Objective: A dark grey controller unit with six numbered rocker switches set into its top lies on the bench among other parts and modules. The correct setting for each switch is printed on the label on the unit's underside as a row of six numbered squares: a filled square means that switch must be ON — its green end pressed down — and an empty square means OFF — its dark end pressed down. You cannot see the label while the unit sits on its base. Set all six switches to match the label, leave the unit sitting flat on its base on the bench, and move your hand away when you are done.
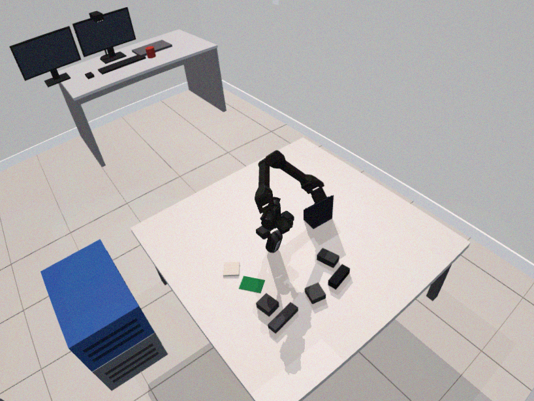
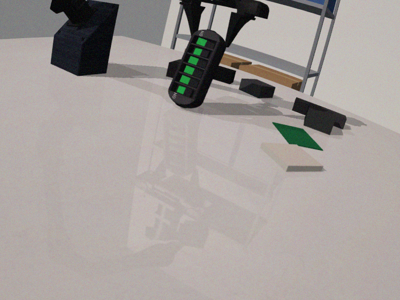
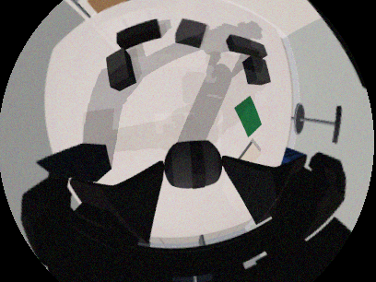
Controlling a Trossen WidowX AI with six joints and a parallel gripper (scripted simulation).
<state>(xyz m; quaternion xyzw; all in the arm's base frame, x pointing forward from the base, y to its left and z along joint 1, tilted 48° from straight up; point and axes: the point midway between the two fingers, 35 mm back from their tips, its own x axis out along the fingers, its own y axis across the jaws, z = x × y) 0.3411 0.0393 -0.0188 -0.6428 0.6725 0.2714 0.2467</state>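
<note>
A black jointed robot arm (image 1: 264,173) reaches over a broad, pale, smooth tabletop (image 1: 194,224) (image 2: 97,200) (image 3: 177,214). Its black two-fingered pincer (image 1: 273,235) (image 2: 210,39) (image 3: 193,162) is closed on the sides of the dark grey, round-ended plastic controller unit (image 1: 273,241) (image 2: 197,68) (image 3: 193,164), one finger on each side. The unit is stood on end and leaning, its lower end near the tabletop; whether the two touch, I cannot tell.

The exterior view shows its switch face: six rocker switches in a row, each with a bright green end on the left and a dark end on the right. Small "ON" lettering marks both ends of the row, on the green side.

Near the unit, a thin green rectangular board (image 1: 251,284) (image 2: 297,135) (image 3: 249,116) and a flat cream square tile (image 1: 231,268) (image 2: 292,155) (image 3: 251,151) lie close together. Five dark blocks, some squarish and some long, lie farther across the tabletop in two loose groups.
</note>
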